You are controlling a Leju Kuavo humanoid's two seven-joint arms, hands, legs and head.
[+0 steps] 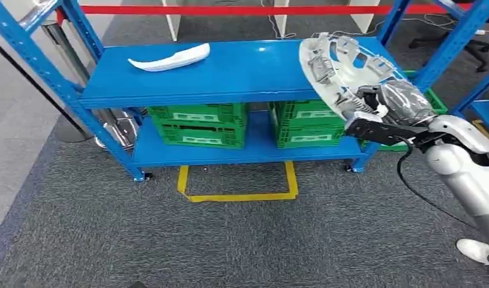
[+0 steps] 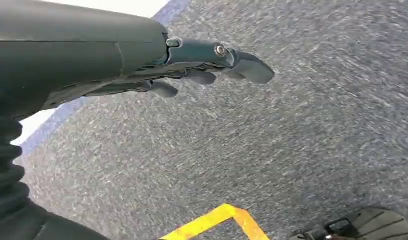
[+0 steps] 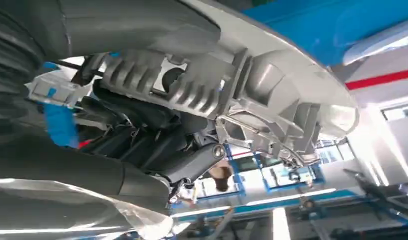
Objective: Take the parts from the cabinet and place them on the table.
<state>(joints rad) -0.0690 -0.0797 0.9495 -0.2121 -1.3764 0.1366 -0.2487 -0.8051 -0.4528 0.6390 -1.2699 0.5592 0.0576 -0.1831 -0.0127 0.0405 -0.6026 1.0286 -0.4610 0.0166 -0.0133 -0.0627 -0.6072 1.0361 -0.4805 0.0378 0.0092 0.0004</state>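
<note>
Right hand (image 1: 374,111): my fingers (image 3: 156,145) clamp grey round part (image 1: 344,66), tilted above blue shelf (image 1: 242,72) right end. Left hand (image 2: 191,65) hangs over carpet, fingers loose, holding nothing. White part (image 1: 170,58) lies on shelf.

You can see the fingers of the right hand (image 1: 390,103) in the head view, on the edge of the large silver-grey ribbed plastic part (image 1: 345,67) it holds. In the right wrist view that part (image 3: 272,95) runs off the picture's edge. The green slatted plastic crates (image 1: 197,124) sit half hidden under the blue metal shelf (image 1: 230,75); you cannot tell their contents. The shelf's uprights are cut off at the top edge.
</note>
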